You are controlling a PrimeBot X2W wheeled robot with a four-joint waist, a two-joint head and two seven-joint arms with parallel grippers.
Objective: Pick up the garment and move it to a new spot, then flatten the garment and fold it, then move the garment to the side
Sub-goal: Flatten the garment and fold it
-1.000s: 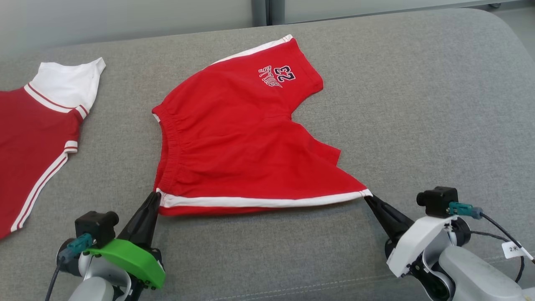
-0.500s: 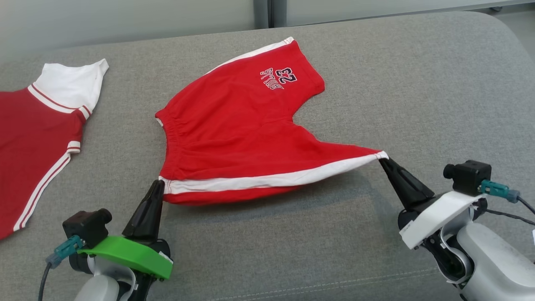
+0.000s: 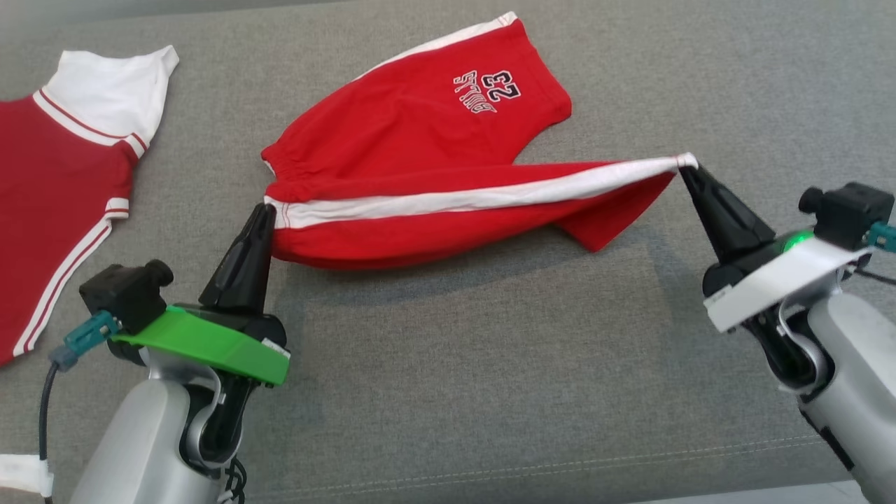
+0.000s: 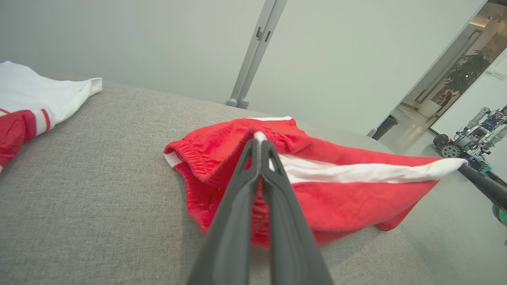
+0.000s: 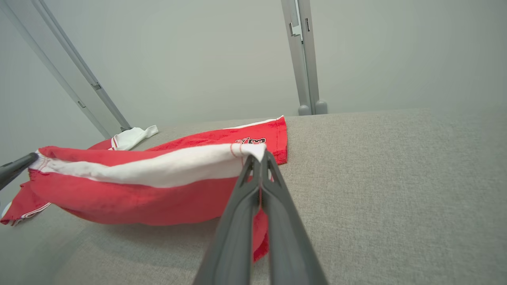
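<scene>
The garment (image 3: 420, 133) is a pair of red shorts with a white side stripe and a "23" print, lying on the grey cushion. Its near edge hangs lifted and stretched between both grippers, while the far leg rests flat. My left gripper (image 3: 264, 208) is shut on the waistband corner, seen close up with the left gripper (image 4: 259, 138) pinching the garment (image 4: 340, 190). My right gripper (image 3: 684, 165) is shut on the white hem corner, and the right gripper (image 5: 259, 155) holds the garment (image 5: 130, 190) sagging below the stripe.
A second red and white shirt (image 3: 56, 182) lies at the left of the grey cushion (image 3: 490, 364). The cushion's front edge runs along the bottom. A wall with metal posts (image 5: 305, 59) stands behind the cushion.
Both grippers have risen and moved away from me with the near edge of the shorts, folding it toward the far leg. The right one travelled farthest. The head camera has tilted down.
</scene>
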